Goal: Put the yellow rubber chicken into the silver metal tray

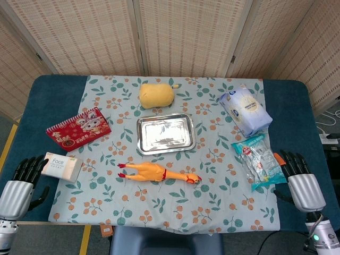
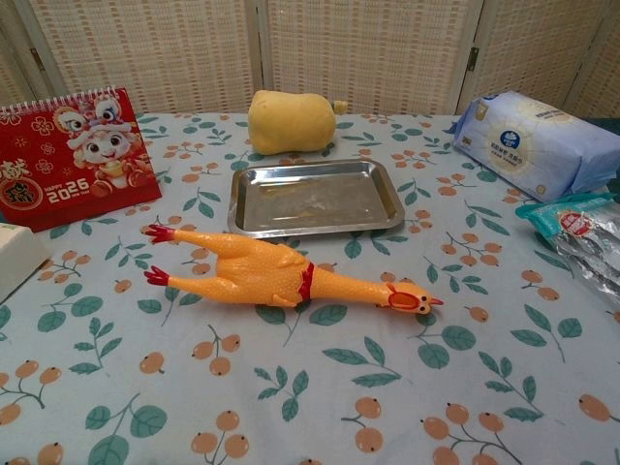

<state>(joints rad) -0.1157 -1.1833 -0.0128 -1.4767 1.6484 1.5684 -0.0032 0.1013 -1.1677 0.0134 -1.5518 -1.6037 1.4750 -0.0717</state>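
Rubber chicken [image 2: 281,279] flat on cloth, just before tray [image 2: 315,226]; both hands' fingers [image 1: 29,167] spread, holding nothing.

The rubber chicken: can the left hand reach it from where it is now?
Probably yes. The left hand is open at the table edge; only the tissue pack sits near its path, and the rubber chicken lies uncovered.

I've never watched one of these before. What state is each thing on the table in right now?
rubber chicken: lying on the cloth, outside the tray
metal tray: empty
calendar: standing
left hand: open, holding nothing
right hand: open, holding nothing
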